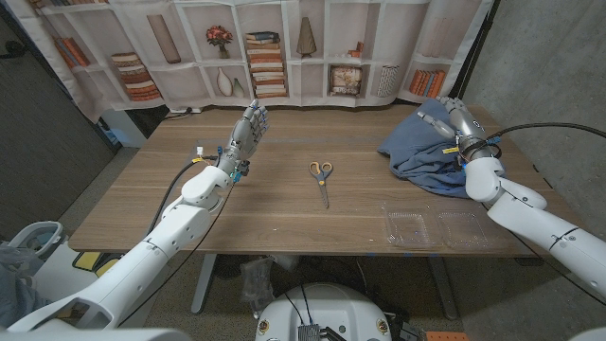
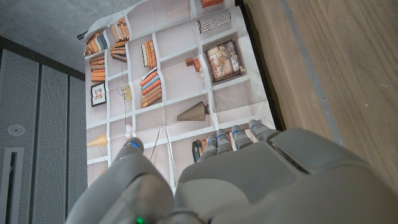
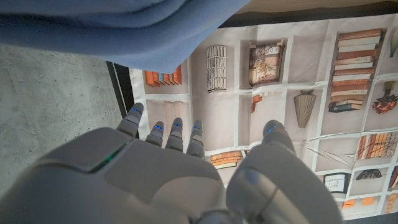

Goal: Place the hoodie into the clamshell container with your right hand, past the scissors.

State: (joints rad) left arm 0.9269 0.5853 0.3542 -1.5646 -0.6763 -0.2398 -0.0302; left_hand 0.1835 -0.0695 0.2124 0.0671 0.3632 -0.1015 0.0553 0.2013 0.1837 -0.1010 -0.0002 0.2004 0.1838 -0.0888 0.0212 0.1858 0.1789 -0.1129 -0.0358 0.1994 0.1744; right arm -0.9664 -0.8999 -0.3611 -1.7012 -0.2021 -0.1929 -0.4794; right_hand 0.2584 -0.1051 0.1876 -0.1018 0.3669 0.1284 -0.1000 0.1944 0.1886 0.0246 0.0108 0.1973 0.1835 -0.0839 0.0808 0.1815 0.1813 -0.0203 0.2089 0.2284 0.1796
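The right hand (image 1: 445,116) hangs over the far side of the blue hoodie (image 1: 421,150), which lies in a crumpled heap at the right end of the wooden table (image 1: 275,208). Its fingers (image 3: 176,134) are loosely apart and hold nothing; in the right wrist view a fold of the hoodie (image 3: 118,28) sits just beyond the fingertips, with a gap between cloth and hand. The clear clamshell container (image 1: 434,227) lies open nearer the robot than that hand, close to the table's front edge and just in front of the hoodie. The scissors (image 1: 321,177) lie well off to the hand's left, about mid-table, handles away from the robot.

The left hand (image 1: 246,133) is raised above the table on the far side of the scissors from the right hand, held level with fingers (image 2: 239,138) straight, a little apart, gripping nothing. Beyond both hands hangs a printed bookshelf backdrop (image 1: 284,47)
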